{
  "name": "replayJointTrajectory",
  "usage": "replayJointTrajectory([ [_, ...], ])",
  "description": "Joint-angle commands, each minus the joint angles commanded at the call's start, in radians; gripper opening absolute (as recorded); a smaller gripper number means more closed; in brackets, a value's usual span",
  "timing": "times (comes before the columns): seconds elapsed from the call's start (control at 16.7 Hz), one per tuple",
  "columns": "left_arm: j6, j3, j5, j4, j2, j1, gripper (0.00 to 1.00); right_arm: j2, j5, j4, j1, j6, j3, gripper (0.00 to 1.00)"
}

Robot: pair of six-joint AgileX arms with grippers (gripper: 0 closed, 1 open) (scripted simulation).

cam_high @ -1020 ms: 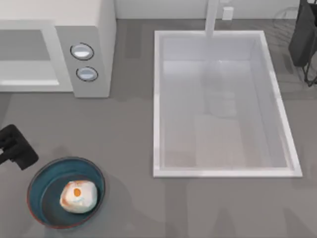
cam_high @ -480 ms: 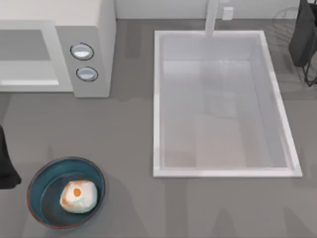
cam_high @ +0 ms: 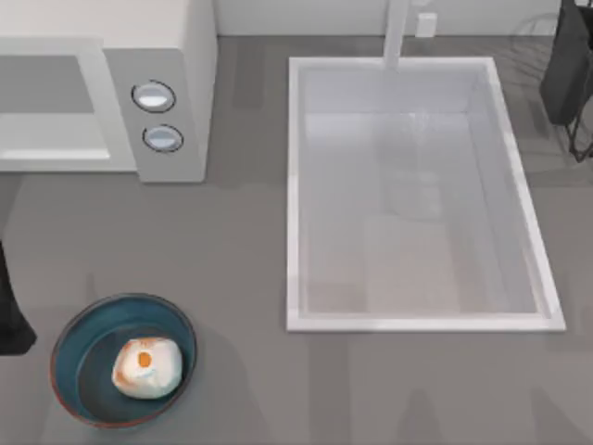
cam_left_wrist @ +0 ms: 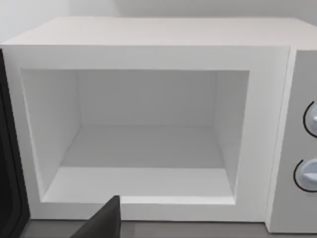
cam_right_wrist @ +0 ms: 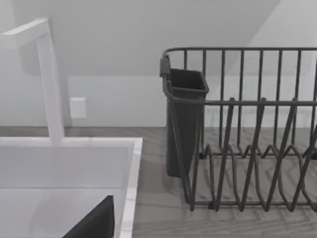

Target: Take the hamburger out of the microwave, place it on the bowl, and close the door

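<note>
Resting in the bowl (cam_high: 123, 360) near the table's front-left corner, the hamburger (cam_high: 146, 367) is done; the left gripper (cam_high: 11, 320), jaws' state untellable, should swing the door (cam_left_wrist: 10, 163) flat onto the microwave (cam_left_wrist: 163, 44).

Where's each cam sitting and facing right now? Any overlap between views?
Top: overhead, looking down on microwave, sink, hamburger in bowl; left arm at left edge, dish rack at far right.
Left wrist: faces the open microwave cavity; dark gripper tip low.
Right wrist: faces dish rack and faucet.
Shared: microwave knobs, top and left wrist.
</note>
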Motion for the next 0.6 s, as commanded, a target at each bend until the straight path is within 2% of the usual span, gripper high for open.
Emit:
replayJointTrajectory([
  [0.6,0.000,0.000,0.000,0.000,0.000,0.000,0.10,0.000,0.000,0.000,0.000,0.000,0.000,1.00],
])
